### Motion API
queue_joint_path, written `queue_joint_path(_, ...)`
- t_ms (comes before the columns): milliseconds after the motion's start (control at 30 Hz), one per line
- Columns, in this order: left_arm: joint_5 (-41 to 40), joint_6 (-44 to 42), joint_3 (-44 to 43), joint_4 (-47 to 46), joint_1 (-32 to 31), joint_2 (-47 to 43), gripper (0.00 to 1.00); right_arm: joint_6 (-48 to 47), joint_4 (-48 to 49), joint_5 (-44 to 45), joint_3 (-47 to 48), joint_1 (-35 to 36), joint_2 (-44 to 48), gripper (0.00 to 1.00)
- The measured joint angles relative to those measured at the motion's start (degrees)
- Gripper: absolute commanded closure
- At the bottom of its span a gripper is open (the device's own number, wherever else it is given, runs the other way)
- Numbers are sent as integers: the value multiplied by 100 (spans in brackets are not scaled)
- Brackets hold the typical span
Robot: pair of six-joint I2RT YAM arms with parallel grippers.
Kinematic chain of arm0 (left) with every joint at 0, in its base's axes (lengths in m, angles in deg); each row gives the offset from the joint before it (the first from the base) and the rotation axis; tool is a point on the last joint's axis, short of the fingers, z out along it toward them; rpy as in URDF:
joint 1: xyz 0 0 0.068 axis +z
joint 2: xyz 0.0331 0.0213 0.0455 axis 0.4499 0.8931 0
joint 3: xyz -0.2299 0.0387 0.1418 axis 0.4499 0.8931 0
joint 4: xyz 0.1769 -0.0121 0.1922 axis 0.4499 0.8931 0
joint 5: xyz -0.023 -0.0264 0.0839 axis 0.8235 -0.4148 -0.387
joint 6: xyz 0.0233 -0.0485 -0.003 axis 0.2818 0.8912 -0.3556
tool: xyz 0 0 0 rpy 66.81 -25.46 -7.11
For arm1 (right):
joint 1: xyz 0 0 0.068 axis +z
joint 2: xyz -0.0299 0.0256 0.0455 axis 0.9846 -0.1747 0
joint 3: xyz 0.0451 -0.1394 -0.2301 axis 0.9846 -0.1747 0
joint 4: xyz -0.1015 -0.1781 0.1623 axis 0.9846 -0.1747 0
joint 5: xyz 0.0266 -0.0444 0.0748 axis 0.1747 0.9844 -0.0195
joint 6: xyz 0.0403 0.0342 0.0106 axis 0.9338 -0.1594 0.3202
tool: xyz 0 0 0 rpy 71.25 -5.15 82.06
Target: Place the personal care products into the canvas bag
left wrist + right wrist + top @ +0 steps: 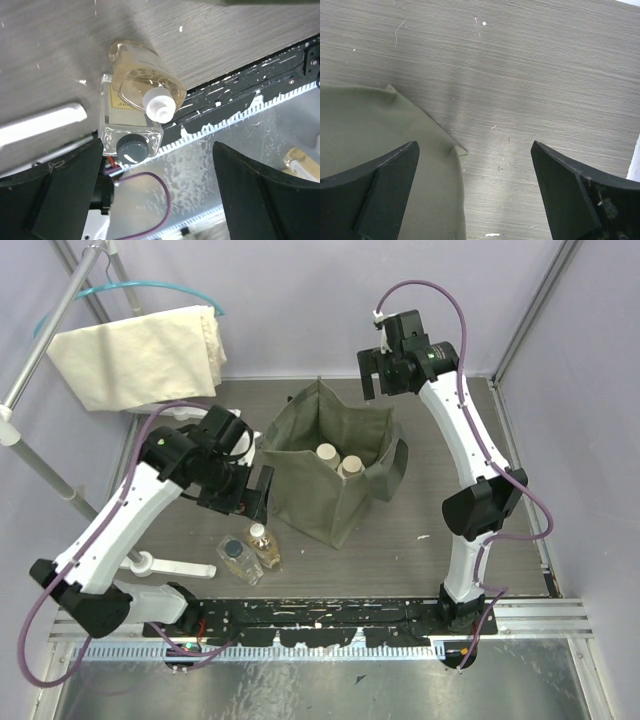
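**A:** While two pale-capped bottles (pixel 327 452) sit inside the green bag (pixel 300 502), which ones are out on the table (pixel 440 440)?

**B:** The amber bottle (pixel 264 546) and the clear bottle (pixel 238 559). They stand near the front edge, touching each other, caps up.

**A:** Which arm is nearer?

**B:** The left gripper (pixel 245 502). It hangs above them and a little beyond, with its fingers spread wide and nothing held. In its wrist view both caps show between the fingers, the dark one closest.

**A:** So what does the move turn on?

**B:** Probably a drop straight down, closing across one upright body. Because the two touch, taking one could tip the other.

**A:** Anything in the way?

**B:** A flat white strip (pixel 180 567) lies just left of the clear bottle. The bag stands near, to the right and beyond, with its mouth open. The right gripper (pixel 383 388) is also wide and empty. It sits over bare table at the bag's far corner, well apart from both bottles.
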Motion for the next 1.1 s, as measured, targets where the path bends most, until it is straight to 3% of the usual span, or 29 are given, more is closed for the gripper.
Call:
queue_joint_path(133, -111, 761, 55, 70, 31, 337, 2, 0, -11, 52, 68, 0, -33, 0)
queue_joint_path(433, -358, 2616, 610, -138, 555, -92, 2, 0, 17, 50, -186, 0, 2, 0)
queue_joint_path(733, -1123, 3954, 616, -39, 560, 96, 1, -22, 15, -13, -348, 0, 98, 0)
queue_joint_path(1100, -1440, 5152, 1095, -463, 236, 260, 1, -90, 111, 4, -907, 0, 588, 0)
